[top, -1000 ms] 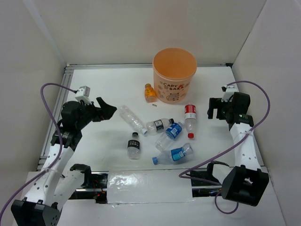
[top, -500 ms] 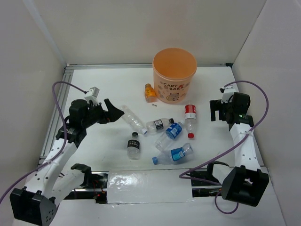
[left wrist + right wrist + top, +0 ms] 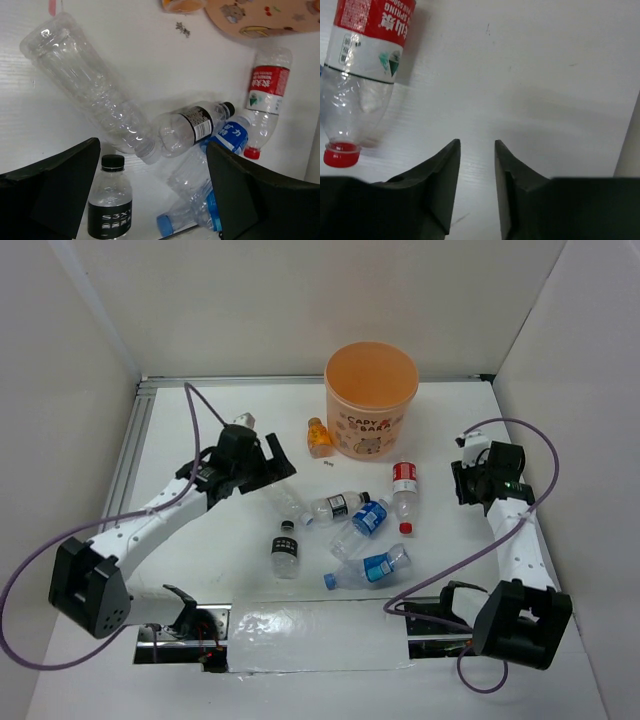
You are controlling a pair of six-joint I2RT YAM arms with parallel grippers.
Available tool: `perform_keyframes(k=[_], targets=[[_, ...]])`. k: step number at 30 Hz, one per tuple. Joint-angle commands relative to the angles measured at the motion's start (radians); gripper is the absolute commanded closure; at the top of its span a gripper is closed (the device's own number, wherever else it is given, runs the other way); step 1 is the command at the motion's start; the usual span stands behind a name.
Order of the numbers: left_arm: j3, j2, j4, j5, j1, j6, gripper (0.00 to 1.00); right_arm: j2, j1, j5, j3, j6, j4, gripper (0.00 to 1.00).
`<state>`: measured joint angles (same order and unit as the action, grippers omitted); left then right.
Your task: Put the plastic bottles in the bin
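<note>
Several plastic bottles lie on the white table in front of the orange bin [image 3: 371, 400] [image 3: 260, 20]. A long clear bottle [image 3: 287, 498] [image 3: 90, 90] lies under my left gripper [image 3: 281, 461] [image 3: 152, 145], which hovers open above its neck, holding nothing. Near it are a black-labelled bottle [image 3: 338, 506] [image 3: 192, 125], a black-capped one [image 3: 286, 548] [image 3: 111, 205], two blue-labelled ones [image 3: 364, 520] [image 3: 372, 567] and a stubby orange one [image 3: 319, 437]. A red-labelled bottle [image 3: 404, 490] [image 3: 362, 65] lies left of my right gripper [image 3: 463, 480] [image 3: 476, 145], whose jaws stand narrowly apart over bare table with nothing between them.
White walls close the table in on the left, right and back. An aluminium rail [image 3: 130, 455] runs along the left edge. A small dark speck [image 3: 327, 464] lies by the bin. Purple cables loop beside both arms.
My left arm has swung right and forward, from the left side to above the clear bottle. My right gripper's jaws have narrowed a lot and its wrist shifted slightly.
</note>
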<state>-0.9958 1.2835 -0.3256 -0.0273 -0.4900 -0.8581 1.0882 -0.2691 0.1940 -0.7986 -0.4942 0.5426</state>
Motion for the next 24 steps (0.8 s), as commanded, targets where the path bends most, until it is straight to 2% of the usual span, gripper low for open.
perform_keyframes(k=[1,2,3,5,7,11,16,19,21,22,24], targets=[[-0.096,0.079,-0.172,-0.195,-0.057,-0.137,0.0,-0.068,-0.007,0.044,-0.005,0.037,-0.012,0.66],[-0.107,0.097,-0.185,-0.206,-0.058,-0.18,0.0,-0.068,-0.007,0.054,0.005,0.037,-0.023,0.63],[-0.107,0.126,-0.185,-0.206,-0.07,-0.197,0.0,-0.08,-0.007,0.068,0.006,0.046,-0.023,0.55],[-0.107,0.163,-0.185,-0.233,-0.079,-0.244,0.0,-0.08,-0.007,0.084,0.006,0.046,-0.023,0.26],[-0.116,0.227,-0.185,-0.244,-0.079,-0.266,0.0,-0.08,-0.007,0.102,0.006,0.037,-0.012,0.16],[-0.165,0.333,-0.201,-0.287,-0.101,-0.294,0.0,-0.08,-0.007,0.13,0.006,0.028,-0.012,0.15],[-0.207,0.451,-0.145,-0.299,-0.101,-0.294,0.0,-0.09,-0.007,0.165,0.006,0.028,-0.003,0.13],[-0.237,0.517,-0.145,-0.29,-0.091,-0.276,0.06,-0.09,-0.007,0.174,0.006,0.028,-0.003,0.13],[-0.248,0.517,-0.145,-0.29,-0.091,-0.275,0.2,-0.09,-0.007,0.174,0.015,0.019,-0.003,0.13],[-0.227,0.502,-0.145,-0.29,-0.091,-0.275,0.38,-0.09,-0.007,0.174,0.015,0.019,-0.003,0.13],[-0.205,0.465,-0.145,-0.299,-0.091,-0.251,0.5,-0.09,-0.007,0.183,0.015,0.019,-0.003,0.13]])
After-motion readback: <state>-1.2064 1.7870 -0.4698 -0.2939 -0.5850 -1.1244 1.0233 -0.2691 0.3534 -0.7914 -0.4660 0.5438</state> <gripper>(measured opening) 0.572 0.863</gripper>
